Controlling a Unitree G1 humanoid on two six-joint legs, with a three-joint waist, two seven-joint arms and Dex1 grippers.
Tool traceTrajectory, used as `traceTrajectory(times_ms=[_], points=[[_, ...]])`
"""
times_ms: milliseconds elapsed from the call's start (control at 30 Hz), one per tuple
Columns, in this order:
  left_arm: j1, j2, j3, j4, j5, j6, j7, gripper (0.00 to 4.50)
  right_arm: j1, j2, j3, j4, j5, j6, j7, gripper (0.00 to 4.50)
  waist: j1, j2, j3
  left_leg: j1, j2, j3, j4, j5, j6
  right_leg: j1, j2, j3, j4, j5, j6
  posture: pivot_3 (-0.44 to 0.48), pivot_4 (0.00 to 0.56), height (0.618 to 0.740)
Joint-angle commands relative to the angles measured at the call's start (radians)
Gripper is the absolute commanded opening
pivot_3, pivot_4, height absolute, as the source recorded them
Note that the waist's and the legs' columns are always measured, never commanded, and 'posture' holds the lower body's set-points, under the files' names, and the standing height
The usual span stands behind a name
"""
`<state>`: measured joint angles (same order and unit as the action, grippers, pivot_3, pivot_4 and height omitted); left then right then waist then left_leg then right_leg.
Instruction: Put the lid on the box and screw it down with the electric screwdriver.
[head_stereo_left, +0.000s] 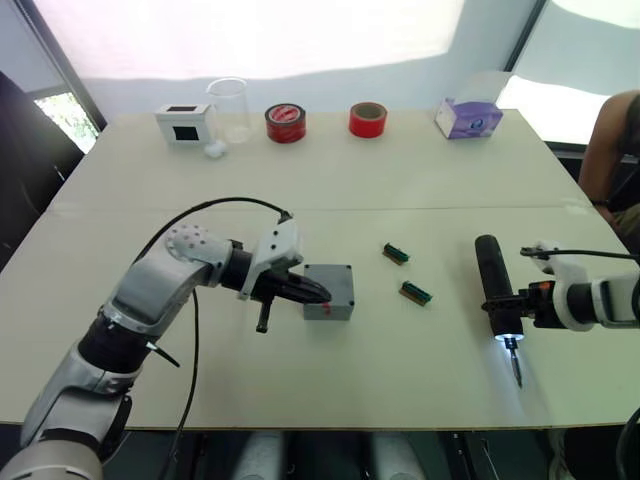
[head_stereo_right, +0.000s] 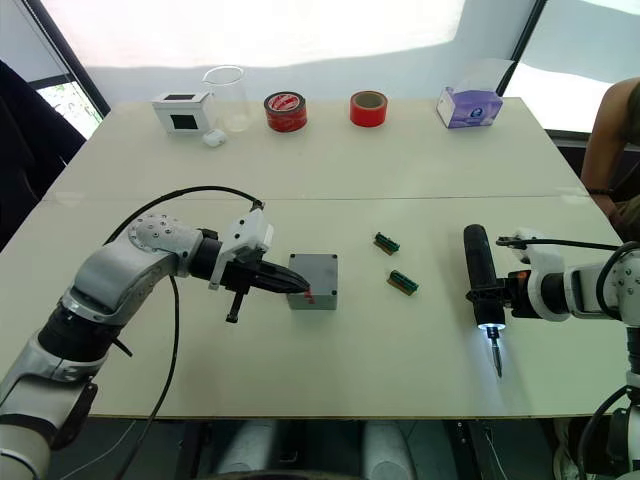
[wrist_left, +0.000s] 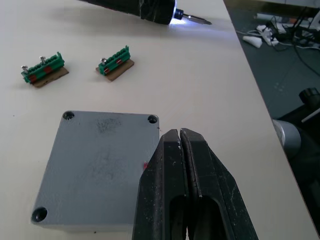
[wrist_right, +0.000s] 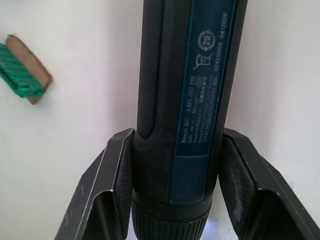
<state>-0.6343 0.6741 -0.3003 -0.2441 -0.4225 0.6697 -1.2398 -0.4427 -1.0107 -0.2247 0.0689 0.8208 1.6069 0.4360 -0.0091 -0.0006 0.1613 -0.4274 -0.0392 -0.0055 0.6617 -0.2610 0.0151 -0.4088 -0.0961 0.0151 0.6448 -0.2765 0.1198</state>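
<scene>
Left claw (wrist_left: 180, 137), pinched together, hovers over the lid (head_stereo_left: 329, 290), which sits on the box mid-table. Right claw (wrist_right: 175, 175) grips the screwdriver (head_stereo_left: 496, 283). I think screwing is left.

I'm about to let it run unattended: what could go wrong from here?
The lid already sits on the box, and the left gripper, shut, hangs over one edge; a nudge could shift the lid off the screw holes. The right gripper clamps the screwdriver near its lit tip, so the long body could swing. Two green terminal blocks lie between it and the box.
</scene>
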Motion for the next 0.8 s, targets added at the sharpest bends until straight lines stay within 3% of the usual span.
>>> traceTrajectory(times_ms=[33, 67, 133, 167, 233, 300, 433, 667, 800], points=[[-0.002, 0.019, 0.008, -0.026, 0.012, -0.02, 0.0, 0.0, -0.029, -0.019, 0.013, 0.004, -0.045, -0.015, 0.021, 1.82, 0.0, -0.001, 0.0, 0.0, 0.0, 0.0, 0.0, 0.0, 0.0, 0.0, 0.0, 0.0, 0.0, 0.0, 0.0, 0.0, 0.15, 0.74], [-0.002, 0.02, 0.01, -0.024, 0.012, -0.019, 0.003, 0.0, -0.023, -0.028, 0.042, -0.004, -0.066, -0.043, 0.029, 1.82, -0.001, -0.001, 0.001, 0.0, 0.0, 0.0, 0.0, 0.0, 0.0, 0.0, 0.0, 0.0, 0.0, 0.0, 0.0, 0.0, 0.15, 0.74], [-0.001, 0.022, 0.015, -0.019, 0.017, -0.019, 0.015, 0.0, -0.006, -0.044, 0.098, -0.022, -0.105, -0.095, 0.049, 2.84, -0.001, -0.002, 0.001, 0.0, 0.0, 0.0, 0.0, 0.0, 0.0, 0.001, 0.0, 0.0, 0.0, 0.0, 0.0, 0.0, 0.15, 0.74], [-0.001, 0.022, 0.016, -0.018, 0.019, -0.019, 0.018, 0.0, -0.001, -0.049, 0.112, -0.026, -0.115, -0.109, 0.058, 2.97, -0.001, -0.002, 0.001, 0.001, 0.0, 0.0, 0.001, 0.0, 0.0, 0.001, 0.0, 0.0, 0.0, 0.0, 0.0, 0.0, 0.15, 0.74], [-0.002, 0.022, 0.02, -0.014, 0.02, -0.017, 0.022, 0.0, 0.005, -0.051, 0.121, -0.023, -0.125, -0.12, 0.075, 3.86, 0.0, -0.004, 0.001, 0.001, 0.0, 0.0, 0.001, 0.0, 0.0, 0.002, 0.0, -0.001, 0.0, 0.0, 0.0, 0.0, 0.15, 0.74], [-0.003, 0.026, 0.028, -0.007, 0.022, -0.016, 0.028, 0.0, 0.013, -0.055, 0.125, -0.027, -0.137, -0.13, 0.09, 4.46, 0.001, -0.006, 0.001, 0.001, 0.0, -0.001, 0.002, 0.0, 0.0, 0.002, 0.0, -0.001, 0.0, 0.0, 0.0, 0.0, 0.15, 0.74], [-0.007, 0.035, 0.04, 0.007, 0.025, -0.021, 0.035, 0.0, 0.013, -0.049, 0.111, -0.03, -0.15, -0.142, 0.109, 4.46, 0.001, -0.007, 0.001, 0.001, 0.0, -0.001, 0.002, 0.0, 0.0, 0.003, 0.0, -0.001, 0.0, 0.0, 0.001, 0.0, 0.15, 0.74], [-0.053, 0.044, 0.104, 0.101, 0.012, -0.025, 0.045, 0.0, -0.127, -0.042, 0.014, -0.05, -0.097, -0.13, 0.173, 4.46, -0.002, -0.005, 0.002, 0.001, 0.0, -0.001, 0.002, 0.0, 0.0, 0.001, 0.0, -0.001, 0.0, 0.0, 0.001, 0.0, 0.15, 0.74], [-0.086, 0.048, 0.147, 0.184, 0.023, -0.037, 0.062, 0.0, -0.164, -0.106, 0.058, -0.137, -0.111, -0.221, 0.26, 4.46, -0.001, -0.005, 0.002, 0.001, 0.0, -0.001, 0.002, 0.0, 0.0, 0.001, 0.0, -0.001, 0.0, 0.0, 0.001, 0.0, 0.15, 0.74]])
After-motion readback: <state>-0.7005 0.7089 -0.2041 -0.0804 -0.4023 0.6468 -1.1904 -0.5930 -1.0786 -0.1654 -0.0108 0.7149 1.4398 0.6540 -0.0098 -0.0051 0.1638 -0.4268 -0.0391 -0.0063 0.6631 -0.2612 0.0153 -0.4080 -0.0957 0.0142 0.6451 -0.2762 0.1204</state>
